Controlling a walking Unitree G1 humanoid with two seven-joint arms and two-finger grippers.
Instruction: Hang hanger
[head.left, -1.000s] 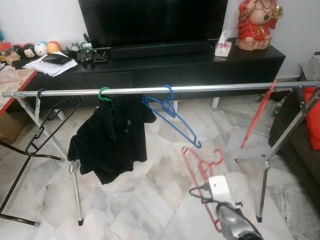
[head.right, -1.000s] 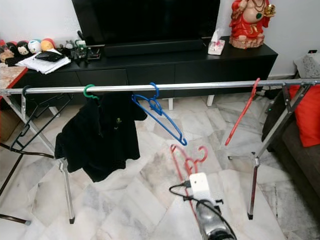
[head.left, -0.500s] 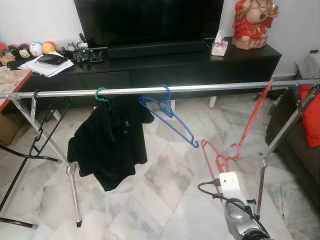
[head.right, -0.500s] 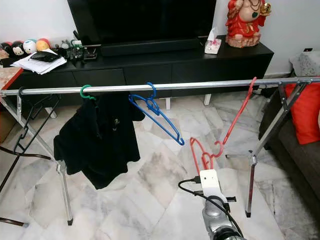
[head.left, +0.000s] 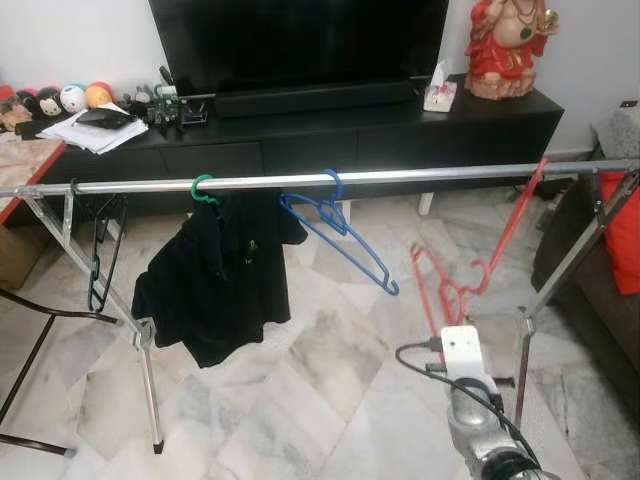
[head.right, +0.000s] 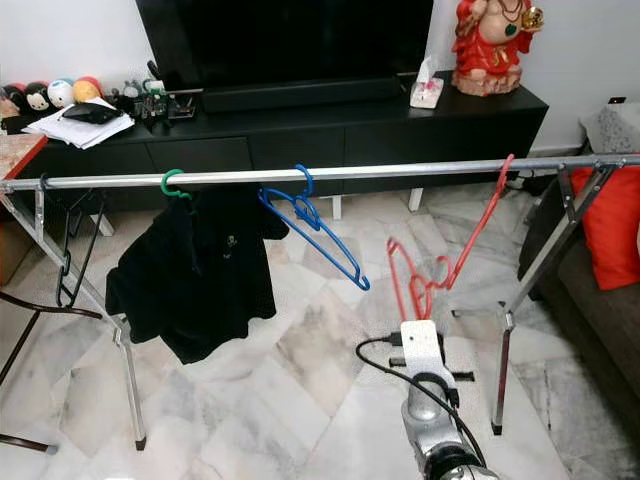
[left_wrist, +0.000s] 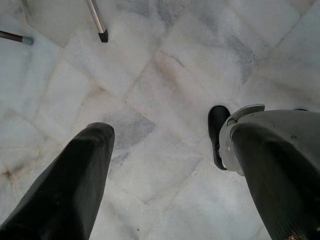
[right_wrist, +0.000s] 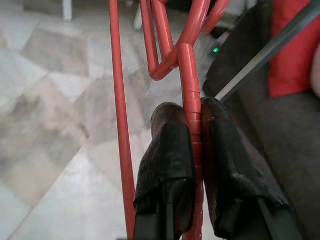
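The right gripper (right_wrist: 194, 150) is clamped on the red hanger (head.right: 415, 280), holding it upright below the rail (head.right: 330, 173), one shoulder end topmost. The rail runs left to right, above and beyond the hook, with a free stretch between the blue hanger (head.right: 315, 225) and another red hanger (head.right: 480, 225). The left gripper (left_wrist: 165, 170) hangs spread wide over the floor (left_wrist: 165, 75).

The drying rack's rail (head.left: 400, 177) is running off both the left and right edges. The right arm's wrist housing (head.right: 421, 352) is covering the lower part of the red hanger (head.right: 412, 285). The black shirt (head.left: 215, 285) is concealing most of its green hanger (head.left: 203, 188).
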